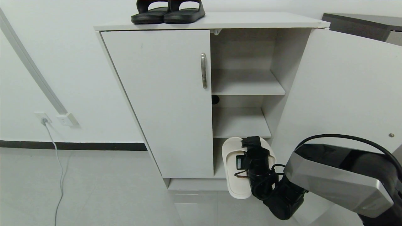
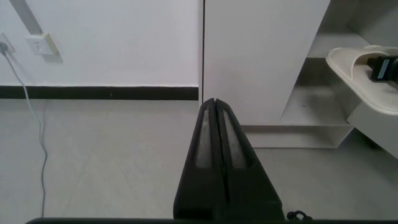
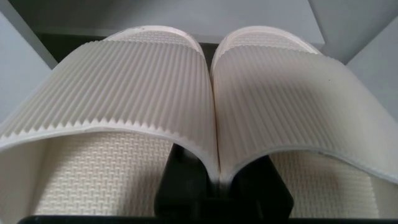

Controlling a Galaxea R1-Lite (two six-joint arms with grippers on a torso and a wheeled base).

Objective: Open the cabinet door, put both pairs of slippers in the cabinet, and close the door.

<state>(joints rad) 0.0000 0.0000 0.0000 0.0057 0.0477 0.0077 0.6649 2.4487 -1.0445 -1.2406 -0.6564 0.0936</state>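
**Sliding the white pair into the middle of the cabinet**

Holding the white slippers [image 1: 234, 171] low in front of the cabinet [image 1: 251, 19], the right claw [image 1: 251, 158] pinches the two together where their inner edges meet. They sit side by side with their soles down. Their toes are at the mouth of the middle compartment [image 1: 217, 157], just right of the shut left door [image 1: 157, 100]. Their heels hang out on the near side above the floor [image 1: 94, 188]. The step in hand, as I judge it, is setting this pair inside.

To do it well:
- Keep the pair level and push straight toward the far wall, midway between the left door's edge and the cabinet's right side.
- Stay high enough to pass over the lower shelf [image 1: 240, 122].
- Let the soles rest on the compartment floor before the claw lets go.
- Push far enough in that the heels will not block the right door [image 1: 339, 88], which stands wide open just beside the arm.
- Draw the claw straight back toward the near side, so it does not drag the pair out or knock that door.

The left claw [image 2: 214, 109] hangs over the floor to the left of the cabinet, fingers pressed together and holding nothing.

Counted:
- Two pairs of slippers, so four in all. The white pair is in the right claw. The black slippers [image 1: 168, 12] sit on top of the cabinet at its far left.
- Two doors, one shut and one open.
- One handle [image 1: 203, 70] in sight, on the left door.
- Two shelves behind the open door, the upper shelf [image 1: 246, 83] and the lower one, which makes three compartments.
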